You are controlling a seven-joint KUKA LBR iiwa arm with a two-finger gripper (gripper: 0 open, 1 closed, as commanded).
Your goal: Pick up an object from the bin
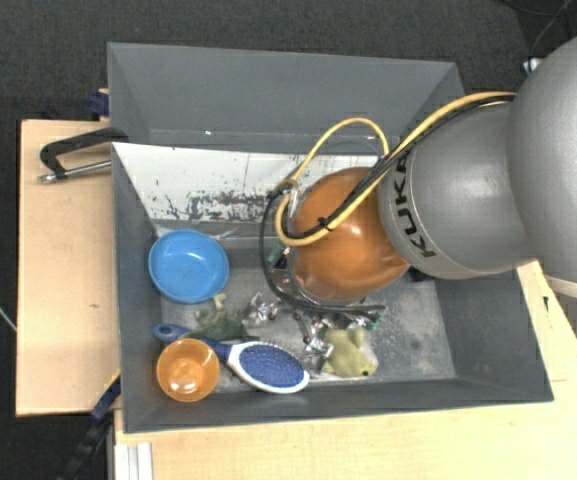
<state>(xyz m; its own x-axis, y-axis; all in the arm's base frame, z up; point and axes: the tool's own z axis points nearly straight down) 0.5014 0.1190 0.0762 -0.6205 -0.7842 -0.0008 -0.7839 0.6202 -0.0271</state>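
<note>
Pincer: low over near-centre of bin, under orange cover; apart or together cannot be told | Nearest: pale green toy just right, blue brush just left | Farther left: orange cup, blue bowl

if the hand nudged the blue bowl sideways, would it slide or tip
The blue bowl looks like smooth moulded plastic, so it is probably stiff and light. It is wide and shallow, so it would likely slide on the bin floor rather than tip.
</note>
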